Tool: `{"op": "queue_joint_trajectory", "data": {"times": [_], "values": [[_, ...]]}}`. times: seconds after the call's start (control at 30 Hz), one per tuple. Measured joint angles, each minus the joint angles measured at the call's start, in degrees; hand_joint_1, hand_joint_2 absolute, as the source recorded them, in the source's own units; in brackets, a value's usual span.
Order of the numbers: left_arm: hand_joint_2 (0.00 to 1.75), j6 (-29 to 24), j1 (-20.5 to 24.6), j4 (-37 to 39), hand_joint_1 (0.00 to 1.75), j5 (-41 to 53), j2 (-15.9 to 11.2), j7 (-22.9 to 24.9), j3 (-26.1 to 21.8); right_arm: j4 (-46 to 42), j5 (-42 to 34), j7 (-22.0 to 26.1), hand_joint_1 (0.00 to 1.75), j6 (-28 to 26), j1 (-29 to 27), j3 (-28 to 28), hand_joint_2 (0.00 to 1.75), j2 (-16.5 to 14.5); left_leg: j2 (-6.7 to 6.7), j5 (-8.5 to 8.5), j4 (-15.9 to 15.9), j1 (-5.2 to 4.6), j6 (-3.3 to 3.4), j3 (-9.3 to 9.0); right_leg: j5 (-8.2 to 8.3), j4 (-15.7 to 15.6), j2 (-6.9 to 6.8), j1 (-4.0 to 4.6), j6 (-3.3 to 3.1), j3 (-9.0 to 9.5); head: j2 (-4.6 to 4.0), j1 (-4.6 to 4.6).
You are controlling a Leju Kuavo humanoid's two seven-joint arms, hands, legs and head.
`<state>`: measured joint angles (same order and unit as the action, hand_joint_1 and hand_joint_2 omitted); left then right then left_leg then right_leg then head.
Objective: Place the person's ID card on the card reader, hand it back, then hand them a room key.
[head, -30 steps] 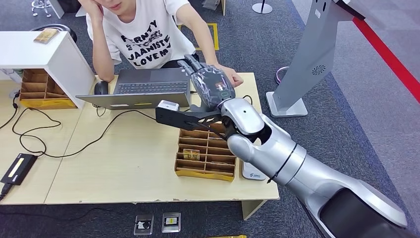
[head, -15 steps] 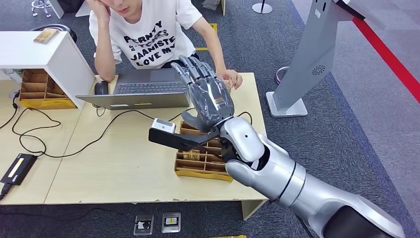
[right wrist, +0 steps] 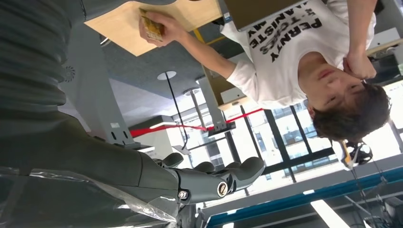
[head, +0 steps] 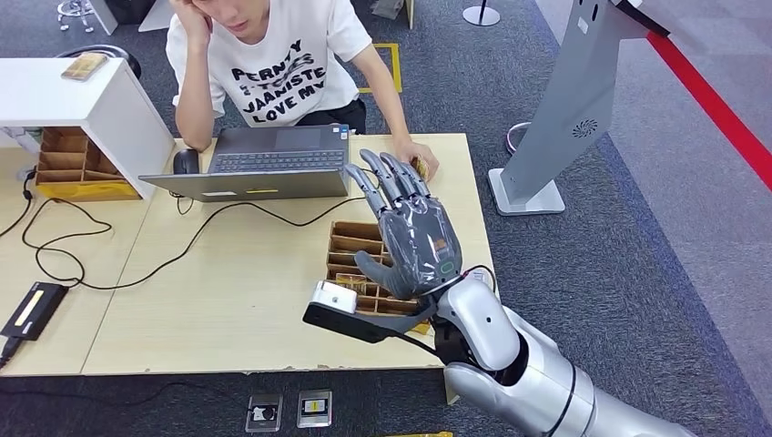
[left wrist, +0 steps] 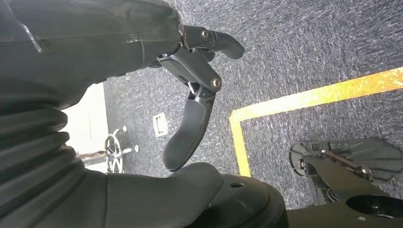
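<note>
1. One silver robot arm rises from the lower right of the head view, ending in the grey right hand [head: 414,238], which is raised above the light wooden bench [head: 228,300] with its fingers spread apart and nothing in it.
2. The right hand hovers over a brown cardboard divided tray [head: 350,264] that sits on the right part of the bench; a small card-like item [head: 350,283] lies in one of its compartments, though what it is cannot be told.
3. A person in a white printed T-shirt [head: 273,68] sits at the far side of the bench, head propped on one hand.
4. The person's other hand [head: 417,162] rests on the far right part of the bench and holds a small yellowish card [right wrist: 152,24], seen more clearly in the right wrist view.
5. An open grey laptop [head: 259,162] stands in front of the person, with a black mouse [head: 186,161] just beside it.
6. A black cable [head: 118,246] trails across the bench towards a flat black device with a yellow strip [head: 34,309] on the left.
7. The grey left hand [left wrist: 190,95] hangs over dark carpet with a yellow line [left wrist: 304,99], its fingers loosely apart and holding nothing.
</note>
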<state>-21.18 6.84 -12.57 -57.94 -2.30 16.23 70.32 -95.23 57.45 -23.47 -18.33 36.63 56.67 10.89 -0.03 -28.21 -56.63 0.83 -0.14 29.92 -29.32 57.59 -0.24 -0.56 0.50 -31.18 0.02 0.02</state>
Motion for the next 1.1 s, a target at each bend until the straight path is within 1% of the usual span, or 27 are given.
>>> {"op": "queue_joint_trajectory", "data": {"times": [0.33,0.8,0.87,1.0,1.03,1.1], "values": [[1.75,0.36,-0.04,0.00,0.00,0.15,0.02,-0.79,-0.03,-6.57,2.11,-2.19,0.00,3.49,-5.14,-1.49,1.75,3.59,0.03,0.00,0.00,0.00,0.00,0.00,0.00,0.00,0.02,0.00,0.00,0.01,0.00,-0.01],[1.75,1.25,-0.02,0.00,0.00,0.68,-0.10,-1.11,-0.03,-9.17,2.72,-1.45,0.00,9.88,-9.41,-2.49,1.75,4.73,0.02,0.00,0.00,0.00,0.00,0.01,0.00,0.00,0.02,0.00,0.00,0.01,0.00,0.00],[1.75,1.30,-0.02,0.00,0.00,0.78,-0.10,-1.24,-0.03,-9.16,2.51,-1.34,0.06,10.51,-9.69,-2.49,1.75,4.80,0.02,0.00,0.00,0.00,0.00,0.01,0.00,0.00,0.02,0.00,0.00,0.01,0.00,0.00],[1.75,1.24,-0.01,0.00,0.00,0.80,-0.12,-1.37,-0.03,-9.14,1.80,-0.70,0.45,11.18,-10.04,-2.50,1.75,4.91,0.02,0.00,0.00,0.00,0.00,0.01,0.00,0.00,0.02,0.00,0.00,0.01,0.00,0.00],[1.75,1.19,-0.01,0.00,0.00,0.80,-0.11,-1.38,-0.03,-9.12,1.55,-0.41,0.49,11.29,-10.12,-2.50,1.75,4.91,0.02,0.00,0.00,0.00,0.00,0.02,0.00,0.00,0.02,0.00,0.00,0.01,0.00,0.00],[1.75,1.09,-0.01,0.00,0.00,0.79,-0.10,-1.45,-0.03,-9.01,1.04,0.21,0.51,11.45,-10.28,-2.49,1.75,4.91,0.02,0.00,0.00,0.00,0.00,0.02,0.00,0.00,0.02,0.00,0.00,0.01,0.00,0.00]]}}
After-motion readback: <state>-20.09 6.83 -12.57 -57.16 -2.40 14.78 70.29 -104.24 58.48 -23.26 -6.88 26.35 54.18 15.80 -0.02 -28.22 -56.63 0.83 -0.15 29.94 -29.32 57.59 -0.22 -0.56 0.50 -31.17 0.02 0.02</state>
